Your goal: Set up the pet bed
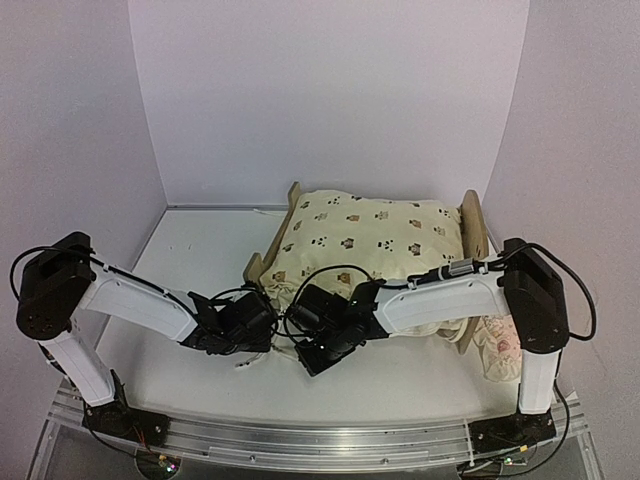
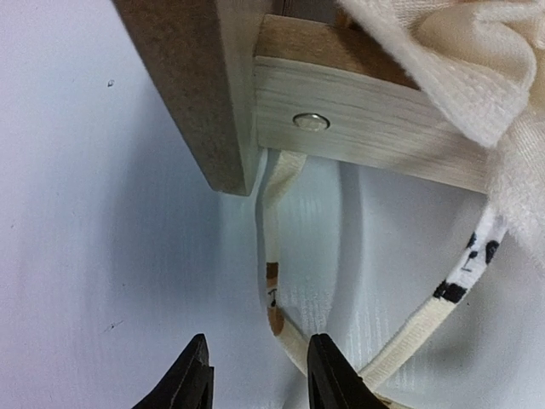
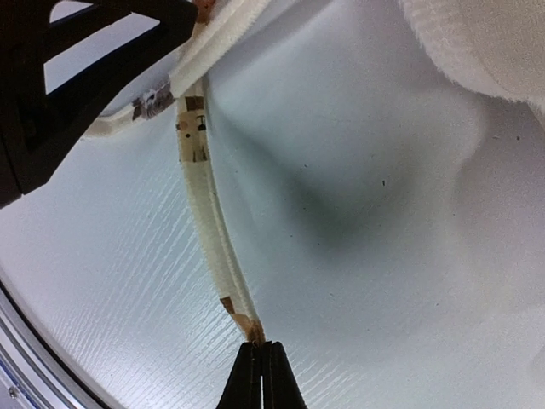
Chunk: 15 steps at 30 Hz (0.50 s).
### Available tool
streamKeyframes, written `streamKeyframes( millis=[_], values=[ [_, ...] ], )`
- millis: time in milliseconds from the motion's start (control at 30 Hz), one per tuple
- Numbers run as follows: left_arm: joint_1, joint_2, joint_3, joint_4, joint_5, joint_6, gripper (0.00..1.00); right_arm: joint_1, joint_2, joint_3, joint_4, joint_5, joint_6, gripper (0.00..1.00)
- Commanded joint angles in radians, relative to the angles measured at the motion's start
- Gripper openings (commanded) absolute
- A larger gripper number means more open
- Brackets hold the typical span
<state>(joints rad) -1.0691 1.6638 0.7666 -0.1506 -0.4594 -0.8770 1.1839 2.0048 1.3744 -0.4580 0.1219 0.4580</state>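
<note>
Standing toward the back of the white table [image 1: 200,260] between pale walls [image 1: 330,90], the pet bed [image 1: 476,225] carries a cream printed cushion [image 1: 370,235], and in the top view the arms hide its near corner. Only the left wrist view shows that corner's wood rail, with the left gripper [image 2: 255,362] spread apart, seemingly holding nothing. The right gripper [image 3: 262,362] is pinched closed on a thin tie [image 3: 204,221], whose far end is cut off.
</note>
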Motion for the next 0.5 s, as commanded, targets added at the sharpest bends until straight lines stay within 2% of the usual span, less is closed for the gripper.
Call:
streamKeyframes(
  millis=[0, 467],
  values=[
    [-0.006, 0.019, 0.057, -0.032, -0.037, -0.024, 0.39, 0.006, 0.012, -0.007, 0.040, -0.032, 0.006, 0.00],
    [-0.006, 0.128, 0.109, -0.053, -0.027, -0.037, 0.26, 0.005, -0.019, -0.058, 0.094, -0.060, 0.008, 0.00]
  ],
)
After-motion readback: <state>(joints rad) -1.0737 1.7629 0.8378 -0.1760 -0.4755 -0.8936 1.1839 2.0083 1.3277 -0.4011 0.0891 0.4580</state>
